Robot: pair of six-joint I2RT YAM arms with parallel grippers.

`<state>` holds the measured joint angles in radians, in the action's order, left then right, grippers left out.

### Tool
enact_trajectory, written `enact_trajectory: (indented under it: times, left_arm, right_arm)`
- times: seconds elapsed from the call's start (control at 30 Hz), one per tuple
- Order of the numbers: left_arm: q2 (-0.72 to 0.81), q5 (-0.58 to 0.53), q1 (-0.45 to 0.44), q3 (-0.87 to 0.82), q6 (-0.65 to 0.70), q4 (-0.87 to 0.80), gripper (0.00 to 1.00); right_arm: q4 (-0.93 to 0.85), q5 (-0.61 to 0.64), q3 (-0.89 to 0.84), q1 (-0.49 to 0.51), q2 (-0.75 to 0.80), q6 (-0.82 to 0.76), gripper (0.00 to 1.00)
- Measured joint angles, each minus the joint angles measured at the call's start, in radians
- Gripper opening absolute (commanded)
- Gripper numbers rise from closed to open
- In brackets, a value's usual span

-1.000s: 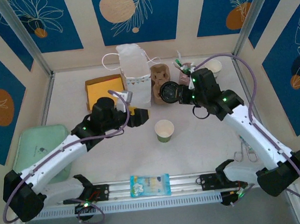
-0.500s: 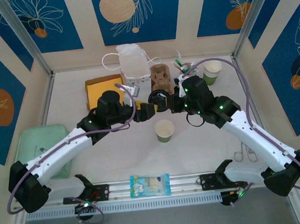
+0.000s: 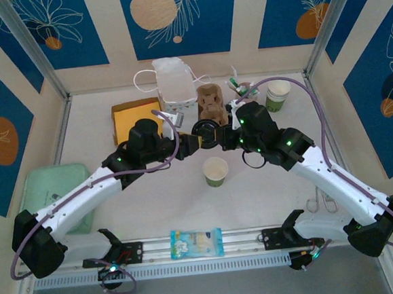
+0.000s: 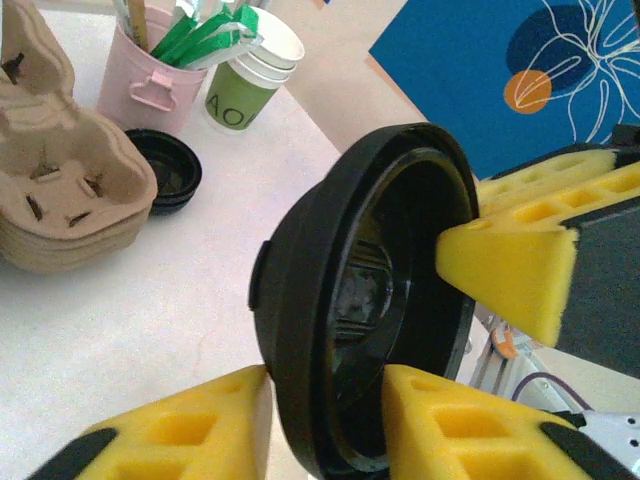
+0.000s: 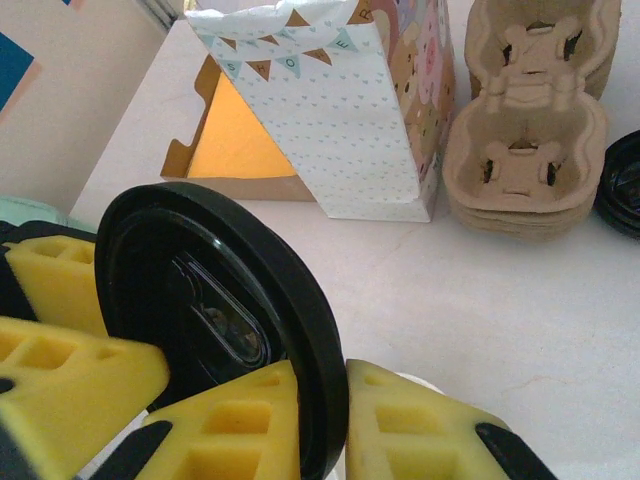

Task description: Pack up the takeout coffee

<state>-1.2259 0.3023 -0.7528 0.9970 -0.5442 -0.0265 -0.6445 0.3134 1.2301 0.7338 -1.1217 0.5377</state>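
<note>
The takeout coffee [image 3: 215, 171], an uncovered paper cup with a white rim and green lower band, stands upright mid-table. Just behind it and above the table, a black round lid [image 3: 204, 131] hangs on edge between both grippers. My right gripper [image 3: 217, 136] is shut on the lid's rim [image 5: 200, 290], one yellow pad on each side [image 5: 345, 385]. My left gripper [image 3: 193, 142] is closing on the opposite edge, its fingers [image 4: 325, 385] on either side of the lid [image 4: 340, 300]. The right gripper's yellow finger [image 4: 510, 270] shows behind the lid.
Along the back stand a patterned paper bag [image 3: 175, 87], a stack of pulp cup carriers [image 3: 210, 99], a pink cup of utensils [image 3: 241, 89], stacked green cups [image 3: 277, 94] and spare black lids [image 4: 165, 175]. A yellow box [image 3: 136, 117], green tray [image 3: 50, 192], packet [image 3: 196, 242] and scissors [image 3: 323, 198] lie around.
The right arm carried the lid left and forward. The left arm swung right to meet it, and its jaws began closing onto the lid's other edge.
</note>
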Motion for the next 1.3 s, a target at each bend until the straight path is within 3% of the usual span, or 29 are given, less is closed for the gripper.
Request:
enact_trajectory:
  times: [0.2,0.33,0.37,0.5,0.7,0.8,0.9,1.1,1.3]
  left_arm:
    - [0.000,-0.032,0.001,0.000,0.004,-0.008,0.05]
    - [0.000,-0.050,0.000,0.000,0.006,-0.012,0.00]
    - [0.000,-0.052,0.000,0.000,0.008,-0.012,0.00]
    - [0.001,-0.061,-0.010,0.000,0.036,-0.017,0.00]
    - [0.021,-0.142,-0.018,0.001,0.106,-0.077,0.00]
    - [0.043,-0.215,-0.019,0.005,0.148,-0.106,0.00]
    - [0.077,-0.314,-0.027,0.005,0.203,-0.119,0.00]
    - [0.174,-0.560,-0.112,-0.012,0.392,-0.065,0.00]
    - [0.247,-0.802,-0.272,-0.114,0.725,0.214,0.00]
  right_arm:
    - [0.000,0.002,0.000,0.009,0.002,-0.001,0.16]
    - [0.000,0.002,0.000,0.016,0.002,-0.008,0.17]
    - [0.000,0.002,0.000,0.016,0.002,-0.008,0.19]
    - [0.002,-0.005,0.000,0.020,0.002,-0.012,0.52]
    - [-0.008,-0.011,0.000,0.002,0.023,0.018,0.67]
    - [-0.031,-0.036,0.000,-0.054,0.068,0.050,0.70]
    - [-0.054,-0.119,0.000,-0.174,0.114,0.101,0.73]
    - [-0.057,-0.445,-0.013,-0.446,0.129,0.220,0.73]
    - [0.016,-0.770,-0.043,-0.520,0.099,0.351,0.73]
